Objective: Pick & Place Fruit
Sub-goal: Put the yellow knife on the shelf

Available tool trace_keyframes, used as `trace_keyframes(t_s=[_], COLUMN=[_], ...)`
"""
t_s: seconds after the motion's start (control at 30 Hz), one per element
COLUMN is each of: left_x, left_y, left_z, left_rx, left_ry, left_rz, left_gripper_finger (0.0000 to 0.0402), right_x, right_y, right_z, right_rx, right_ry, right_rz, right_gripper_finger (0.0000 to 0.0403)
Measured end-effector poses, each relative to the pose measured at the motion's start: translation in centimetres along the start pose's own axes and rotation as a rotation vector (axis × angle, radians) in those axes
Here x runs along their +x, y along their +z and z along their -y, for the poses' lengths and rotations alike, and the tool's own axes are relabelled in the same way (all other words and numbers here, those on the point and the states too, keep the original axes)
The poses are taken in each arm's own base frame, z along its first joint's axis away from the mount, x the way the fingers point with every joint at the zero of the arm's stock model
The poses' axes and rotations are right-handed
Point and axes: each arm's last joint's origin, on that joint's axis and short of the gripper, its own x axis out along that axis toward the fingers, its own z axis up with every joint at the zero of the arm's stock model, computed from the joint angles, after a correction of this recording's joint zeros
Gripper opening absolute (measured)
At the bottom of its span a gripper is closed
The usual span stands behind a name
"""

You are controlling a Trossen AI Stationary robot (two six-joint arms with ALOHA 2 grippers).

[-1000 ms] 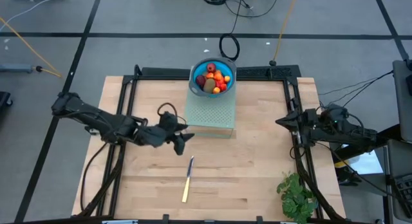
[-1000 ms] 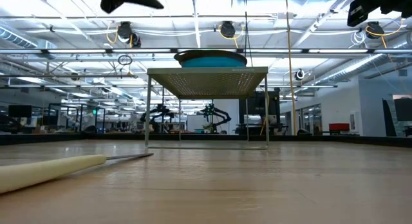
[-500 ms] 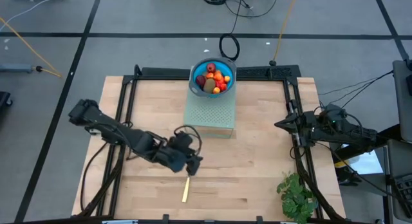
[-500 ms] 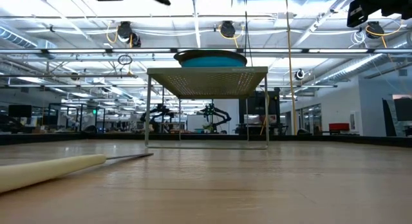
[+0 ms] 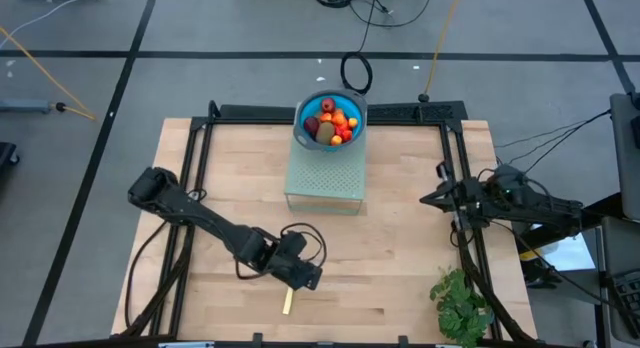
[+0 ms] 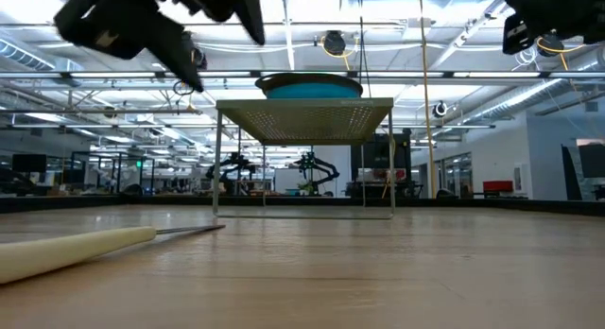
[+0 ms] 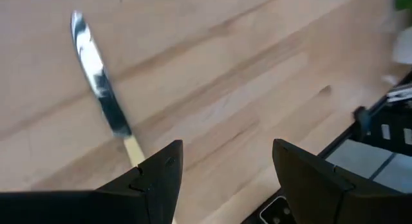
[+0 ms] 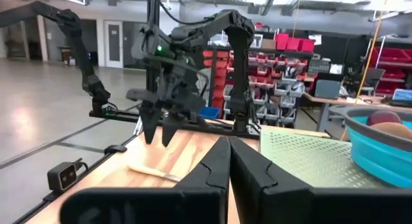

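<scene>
The fruit [image 5: 331, 119] is piled in a blue bowl [image 5: 311, 136] that stands on a pale green perforated stand [image 5: 325, 183] at the table's far middle. The bowl [image 8: 380, 153] also shows in the right wrist view. My left gripper [image 5: 305, 278] hangs open near the front edge, pointing steeply down over the pale-handled knife [image 5: 288, 301]. In the left wrist view the knife's blade [image 7: 96, 82] lies beyond my left gripper [image 7: 225, 166], and one finger [image 7: 161, 179] covers the handle. The fingers are clear of the knife. My right gripper [image 5: 425, 200] waits shut at the table's right edge.
A leafy green bunch [image 5: 460, 303] lies at the near right corner. A black frame [image 5: 455, 228] runs along the table's sides and back. Bare wood lies between the stand and the knife. In the low view the knife's handle [image 6: 66, 253] lies in the foreground.
My left gripper has swung from beside the stand toward the table's near edge and a little rightward. It has come down over the knife, rolled its wrist and tipped to point steeply down. Its fingers have stayed open.
</scene>
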Motion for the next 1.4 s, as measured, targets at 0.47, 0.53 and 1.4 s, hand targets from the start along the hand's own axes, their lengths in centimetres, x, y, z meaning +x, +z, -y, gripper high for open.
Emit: trace_keyframes(t_s=[0.47,0.53,1.4], left_x=[2.8,3.0,8.5], left_y=[-1.5,-1.7,-3.2], left_z=[-0.7,-0.9,-3.0], left_rx=[-0.291,-0.323,-0.378], left_ry=[0.125,0.141,0.329], left_rz=[-0.200,-0.198,-0.202], left_gripper_finger=[0.0241,0.0241,0.0241], right_x=[1.4,1.5,1.5], right_y=[-4.4,-4.6,-4.9], right_z=[0.2,0.2,0.2], right_rx=[-0.031,-0.037,-0.037], right_ry=[0.046,0.046,0.046], right_rz=[0.084,0.101,0.101], right_gripper_finger=[0.0000,0.0000,0.0000])
